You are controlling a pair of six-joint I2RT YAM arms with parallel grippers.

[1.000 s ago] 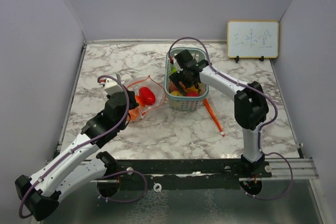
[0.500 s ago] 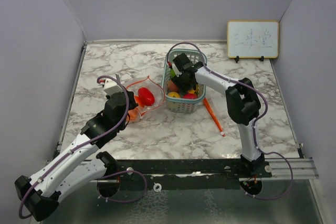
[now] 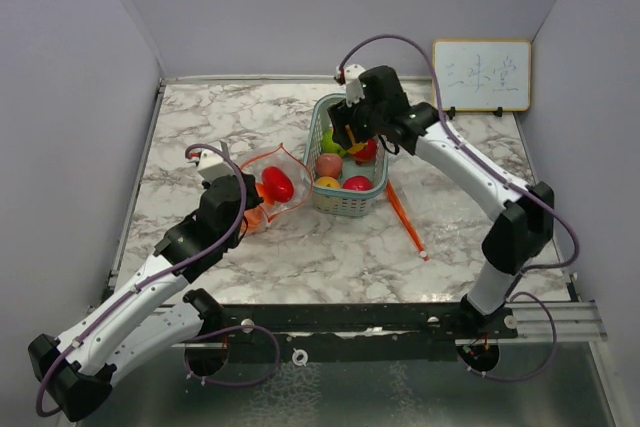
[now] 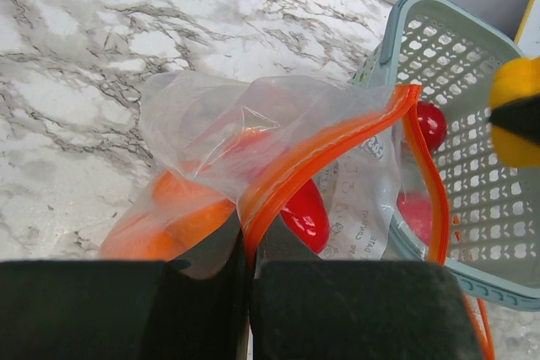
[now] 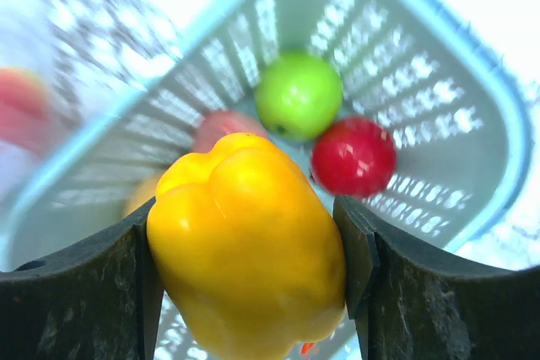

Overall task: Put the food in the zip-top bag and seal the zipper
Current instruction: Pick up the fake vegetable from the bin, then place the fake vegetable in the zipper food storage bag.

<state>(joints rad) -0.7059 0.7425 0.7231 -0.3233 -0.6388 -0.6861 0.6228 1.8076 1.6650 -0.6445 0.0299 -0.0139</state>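
Two pieces at least, a red piece (image 4: pixel 302 212) and an orange piece (image 4: pixel 181 217), already lie inside the zip-top bag (image 4: pixel 253 132), centre-left of the top view. My left gripper (image 4: pixel 251 267) is clamped on its orange zipper rim (image 4: pixel 337 145). My right gripper (image 5: pixel 245 276) grasps a yellow pepper (image 5: pixel 249 242) above the basket (image 3: pixel 345 205), upper centre. A green fruit (image 5: pixel 299 94), a red fruit (image 5: pixel 354 156) and others are left in it. I judge the loading about half done, with the zipper not yet sealed.

Lab test booth: grey partition walls (image 3: pixel 300 7), whiteboard (image 3: pixel 481 74)
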